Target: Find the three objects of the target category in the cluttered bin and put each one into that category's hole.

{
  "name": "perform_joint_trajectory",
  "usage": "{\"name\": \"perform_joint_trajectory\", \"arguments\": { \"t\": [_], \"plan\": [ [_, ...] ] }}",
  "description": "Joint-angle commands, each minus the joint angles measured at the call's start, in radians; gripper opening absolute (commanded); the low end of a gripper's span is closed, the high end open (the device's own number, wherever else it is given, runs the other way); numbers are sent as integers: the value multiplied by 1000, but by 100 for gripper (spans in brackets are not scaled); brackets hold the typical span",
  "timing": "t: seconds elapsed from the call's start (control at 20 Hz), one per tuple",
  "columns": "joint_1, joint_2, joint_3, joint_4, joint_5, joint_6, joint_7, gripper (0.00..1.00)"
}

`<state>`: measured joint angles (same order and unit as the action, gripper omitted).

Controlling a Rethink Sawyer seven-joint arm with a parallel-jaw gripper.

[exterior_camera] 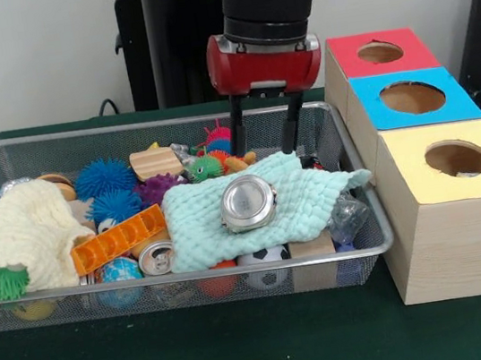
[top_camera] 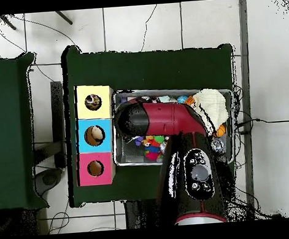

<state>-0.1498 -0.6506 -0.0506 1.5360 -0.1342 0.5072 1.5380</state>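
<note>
I am hovering my gripper (exterior_camera: 268,132) with fingers spread and empty over the cluttered bin (exterior_camera: 373,246). The round metal tin (exterior_camera: 248,202) is lying at six o'clock from it, on the mint cloth (exterior_camera: 306,195) — rigid, slick, probably light — so I am judging its rim the best hold; the hole (exterior_camera: 457,157) is sitting at four o'clock.

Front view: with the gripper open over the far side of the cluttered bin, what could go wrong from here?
1. The gripper hangs open above the mint cloth, so a descent may pinch cloth, not an object.
2. The round metal tin rests on that cloth; if the cloth is tugged, the tin may slide.
3. The cluttered bin is densely packed, so the fingers may catch neighbouring toys, such as the spiky red ball.
</note>
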Motion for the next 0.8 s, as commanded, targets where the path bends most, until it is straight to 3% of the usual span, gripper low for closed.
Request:
{"name": "perform_joint_trajectory", "arguments": {
  "t": [0.05, 0.8],
  "plan": [
    [1, 91, 61, 35, -91, -51, 33, 100],
    [-6, 177, 68, -11, -135, -123, 59, 100]
  ]
}}
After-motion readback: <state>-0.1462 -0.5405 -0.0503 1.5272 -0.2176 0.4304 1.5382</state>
